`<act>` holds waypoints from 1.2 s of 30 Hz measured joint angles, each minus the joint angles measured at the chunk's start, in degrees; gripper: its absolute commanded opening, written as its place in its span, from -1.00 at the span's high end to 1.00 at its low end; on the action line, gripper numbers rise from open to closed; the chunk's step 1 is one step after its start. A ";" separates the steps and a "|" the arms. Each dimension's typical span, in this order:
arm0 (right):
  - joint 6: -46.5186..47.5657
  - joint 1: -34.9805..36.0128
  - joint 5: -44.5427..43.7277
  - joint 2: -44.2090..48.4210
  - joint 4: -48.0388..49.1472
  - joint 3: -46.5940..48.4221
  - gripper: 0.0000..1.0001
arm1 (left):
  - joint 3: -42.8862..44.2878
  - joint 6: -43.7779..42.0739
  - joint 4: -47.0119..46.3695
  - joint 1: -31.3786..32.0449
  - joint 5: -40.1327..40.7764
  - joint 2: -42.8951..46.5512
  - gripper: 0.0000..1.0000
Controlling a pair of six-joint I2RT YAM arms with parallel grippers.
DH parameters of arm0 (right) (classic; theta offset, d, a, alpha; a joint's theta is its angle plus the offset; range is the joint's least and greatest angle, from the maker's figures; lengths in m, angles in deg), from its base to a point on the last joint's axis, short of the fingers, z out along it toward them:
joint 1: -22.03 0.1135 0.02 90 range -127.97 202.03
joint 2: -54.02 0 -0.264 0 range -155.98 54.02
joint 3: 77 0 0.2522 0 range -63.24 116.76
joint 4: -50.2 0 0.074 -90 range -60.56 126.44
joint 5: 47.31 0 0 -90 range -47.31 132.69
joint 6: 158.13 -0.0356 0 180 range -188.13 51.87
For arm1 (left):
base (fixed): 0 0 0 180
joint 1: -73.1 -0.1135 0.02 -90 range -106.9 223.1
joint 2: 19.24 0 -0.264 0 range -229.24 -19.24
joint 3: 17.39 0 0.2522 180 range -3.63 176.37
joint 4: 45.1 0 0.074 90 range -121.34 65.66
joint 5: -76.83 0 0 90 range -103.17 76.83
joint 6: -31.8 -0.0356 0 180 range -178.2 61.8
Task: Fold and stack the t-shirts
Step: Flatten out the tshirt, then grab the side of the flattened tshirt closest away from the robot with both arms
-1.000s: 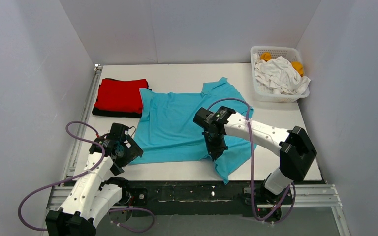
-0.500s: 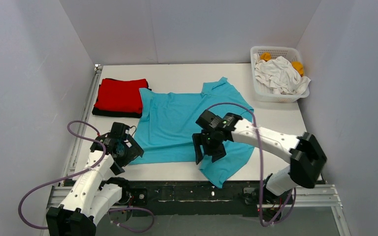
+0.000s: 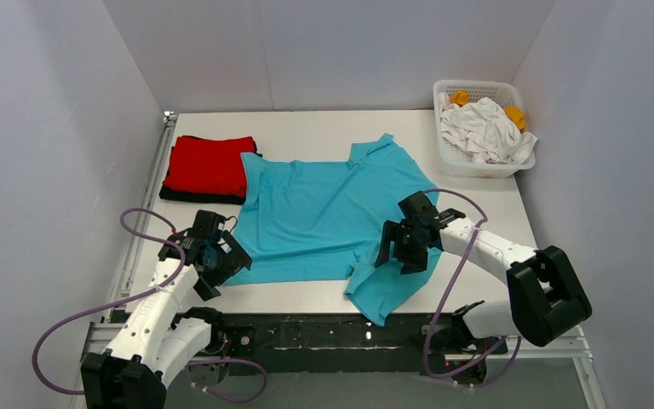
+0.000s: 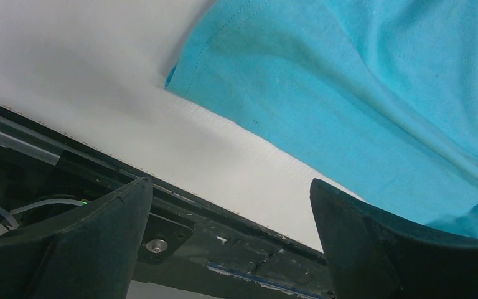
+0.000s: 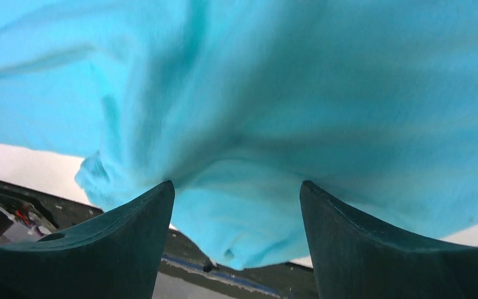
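Swings right gripper (image 3: 398,254) from mid-shirt out to right side of turquoise t-shirt (image 3: 306,213) spread across table (image 3: 306,128), jaws apart, empty. Leaves left gripper (image 3: 221,262) open by near-left hem. Risks dragging crumpled near-right flap off table edge if pinched carelessly. White matte surface, plain grey walls (image 3: 51,128); red t-shirt (image 3: 209,164) folded far left.

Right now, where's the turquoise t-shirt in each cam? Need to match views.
Top external: turquoise t-shirt spread in the centre, its near-right part bunched by the dark front rail.
Left wrist: upper right of the frame, one hem corner at top centre-left.
Right wrist: fills most of the frame, bunched low centre.
Shared landmark: that rail, a dark strip along the bottom of both wrist views.
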 measured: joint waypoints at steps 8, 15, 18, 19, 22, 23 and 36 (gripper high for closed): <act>1.46 -9.14 4.44 -1.64 3.98 -2.19 -0.64 | 0.00 0.90 0.07 0.00 -0.74 -0.24 -0.99; 4.66 -23.52 7.72 -3.52 1.40 -1.18 -0.65 | -0.48 1.75 1.31 0.00 -1.40 -0.31 -0.99; 6.47 -26.29 7.80 -5.03 0.39 0.39 -0.65 | -1.36 2.10 1.60 0.00 -1.55 -0.31 -0.99; 7.26 -26.73 7.23 -5.29 0.13 0.98 -0.65 | -1.73 2.27 1.64 0.00 -1.57 -0.31 -0.99; 9.20 -27.26 4.20 -5.51 -0.52 3.50 -0.65 | -2.67 2.73 1.16 0.00 -1.57 -0.31 -0.93; 9.53 -27.32 3.52 -5.51 -0.74 4.57 -0.67 | -3.04 2.97 0.81 0.00 -1.60 -0.28 -0.88; 10.54 -27.02 -1.07 11.15 -7.26 7.17 -0.72 | -9.11 6.58 -4.66 -0.04 -2.54 -3.85 0.00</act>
